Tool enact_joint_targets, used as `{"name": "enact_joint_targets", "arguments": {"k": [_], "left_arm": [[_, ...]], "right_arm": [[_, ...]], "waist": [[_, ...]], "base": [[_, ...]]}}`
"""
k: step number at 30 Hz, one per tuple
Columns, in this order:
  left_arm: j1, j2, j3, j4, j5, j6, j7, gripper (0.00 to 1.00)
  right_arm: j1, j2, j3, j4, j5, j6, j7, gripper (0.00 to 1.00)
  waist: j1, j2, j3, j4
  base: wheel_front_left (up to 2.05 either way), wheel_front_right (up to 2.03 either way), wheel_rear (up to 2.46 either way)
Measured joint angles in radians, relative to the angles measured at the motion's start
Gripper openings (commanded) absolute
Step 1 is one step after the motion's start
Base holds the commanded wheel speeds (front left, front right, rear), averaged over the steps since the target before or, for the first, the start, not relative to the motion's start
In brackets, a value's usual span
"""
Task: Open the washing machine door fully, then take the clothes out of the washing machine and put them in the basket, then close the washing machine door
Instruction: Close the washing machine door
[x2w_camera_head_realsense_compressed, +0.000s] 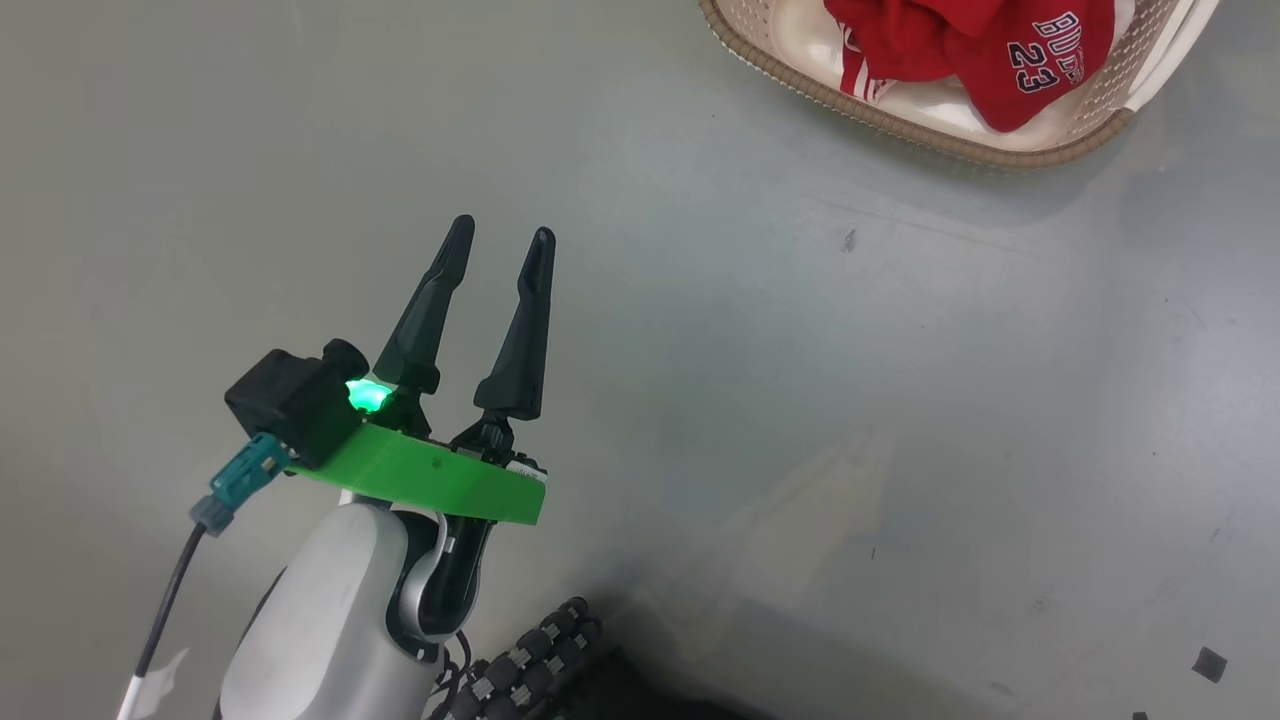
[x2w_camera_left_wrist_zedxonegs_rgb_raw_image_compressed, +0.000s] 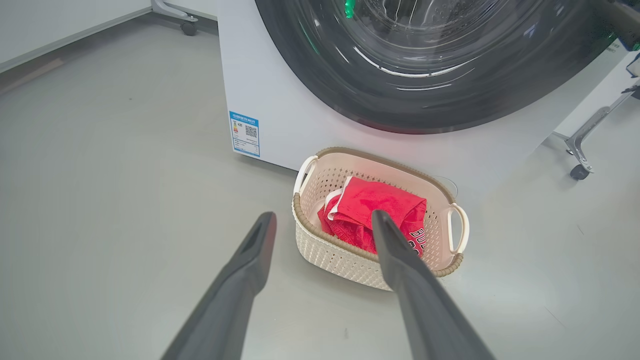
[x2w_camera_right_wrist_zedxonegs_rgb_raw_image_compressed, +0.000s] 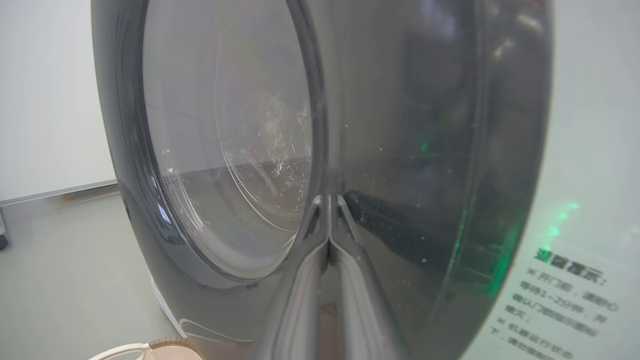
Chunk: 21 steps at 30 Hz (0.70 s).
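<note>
Unloading looks done: clothes lie in the basket, just beyond your left gripper, fingers spread, empty. Your right gripper, fingers pinched together, points at the washing machine door; it already looks closed.

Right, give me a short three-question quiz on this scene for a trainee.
1. True or false: the clothes lie in the basket.
2. The left gripper is: A open and empty; B shut on clothes; C shut on a basket handle.
3. Fill in: facing the washing machine door, the right gripper is ___.
Key: 1 true; 2 A; 3 shut.
</note>
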<state>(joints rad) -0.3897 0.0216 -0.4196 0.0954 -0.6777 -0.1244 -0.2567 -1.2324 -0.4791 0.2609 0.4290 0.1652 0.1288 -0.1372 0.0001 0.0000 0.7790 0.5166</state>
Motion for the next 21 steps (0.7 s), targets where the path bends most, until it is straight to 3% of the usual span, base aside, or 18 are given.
{"name": "enact_joint_targets", "arguments": {"k": [9, 21], "left_arm": [[-0.006, -0.001, 0.036, 0.029, 0.008, 0.0, 0.0, 1.0], [-0.011, -0.002, 0.092, 0.071, 0.084, 0.0, 0.0, 1.0]], "right_arm": [[0.074, 0.015, 0.004, 0.091, 0.0, -0.018, -0.081, 0.0], [0.304, 0.128, 0.019, 0.138, 0.044, -0.018, -0.115, 0.0]], "waist": [[0.0, 0.0, -0.049, -0.017], [-0.0001, 0.0, -0.18, -0.089]], "base": [[0.0, 0.0, 0.0], [0.0, 0.0, 0.0]]}}
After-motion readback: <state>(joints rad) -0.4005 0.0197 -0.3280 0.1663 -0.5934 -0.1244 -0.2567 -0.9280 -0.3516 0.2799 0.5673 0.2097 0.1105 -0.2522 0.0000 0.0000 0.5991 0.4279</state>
